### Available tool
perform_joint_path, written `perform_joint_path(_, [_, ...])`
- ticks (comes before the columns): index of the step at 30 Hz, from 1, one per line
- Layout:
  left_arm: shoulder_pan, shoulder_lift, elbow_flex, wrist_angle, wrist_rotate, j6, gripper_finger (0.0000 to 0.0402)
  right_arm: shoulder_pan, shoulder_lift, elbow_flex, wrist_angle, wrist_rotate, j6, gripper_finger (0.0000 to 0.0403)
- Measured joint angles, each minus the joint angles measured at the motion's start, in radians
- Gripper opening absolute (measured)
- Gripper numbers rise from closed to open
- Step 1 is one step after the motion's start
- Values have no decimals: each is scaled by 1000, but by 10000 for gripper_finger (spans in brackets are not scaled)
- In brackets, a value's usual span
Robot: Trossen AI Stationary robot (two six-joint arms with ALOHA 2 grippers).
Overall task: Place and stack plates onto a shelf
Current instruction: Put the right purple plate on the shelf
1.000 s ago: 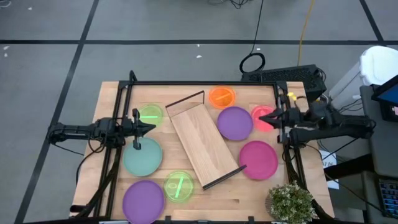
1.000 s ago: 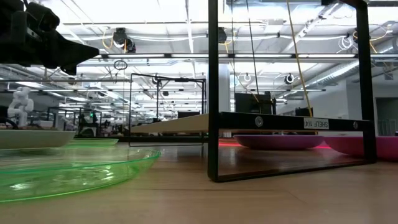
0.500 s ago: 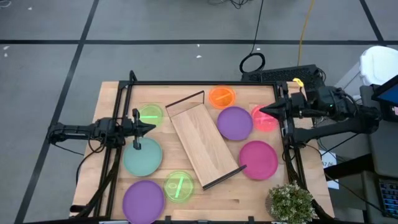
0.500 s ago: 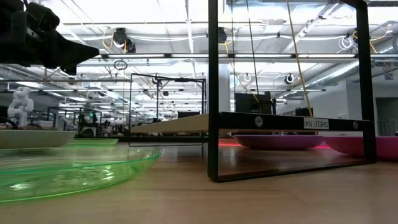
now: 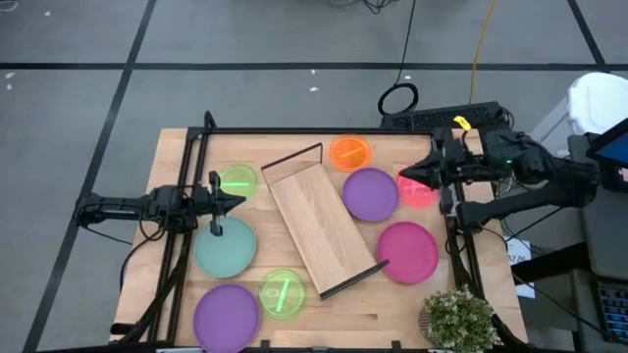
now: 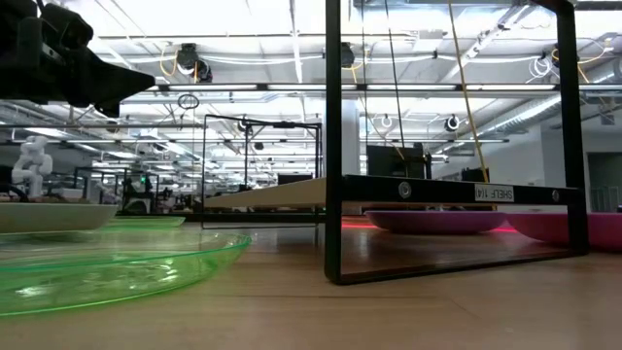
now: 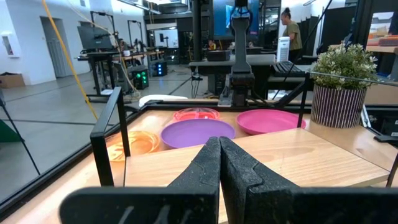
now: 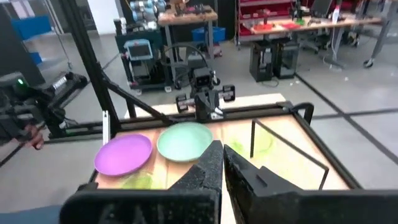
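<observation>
The wooden shelf [image 5: 322, 227] lies slantwise on the table's middle, a black wire frame at each short end. Several plates rest flat on the table around it: purple [image 5: 370, 193], magenta [image 5: 407, 251] and small pink [image 5: 420, 191] on the right, orange [image 5: 350, 152] at the far side, teal [image 5: 225, 247], purple [image 5: 226, 313] and two small green ones [image 5: 237, 180] [image 5: 283, 293] on the left. My left gripper [image 5: 240, 201] is shut, level above the table between the far green and teal plates. My right gripper [image 5: 407, 175] is shut, raised above the pink plate. Neither holds anything.
A potted plant [image 5: 459, 319] stands at the table's near right corner. Black frame rails [image 5: 314, 131] run along the far edge and both sides. Bare wood [image 5: 392, 314] shows near the front edge, right of the near green plate.
My right gripper has risen from near the table's right edge and shifted slightly toward the table's middle, rolling a little, and has stayed shut. The plates and shelf have not moved.
</observation>
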Motion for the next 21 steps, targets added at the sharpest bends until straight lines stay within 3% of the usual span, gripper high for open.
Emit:
perform_joint_path(18, [0, 0, 0, 0, -27, 51, 1, 0, 102, -11, -132, 2, -1, 0])
perform_joint_path(21, [0, 0, 0, 0, -49, 34, 1, 0, 101, -39, -133, 50, -6, 0])
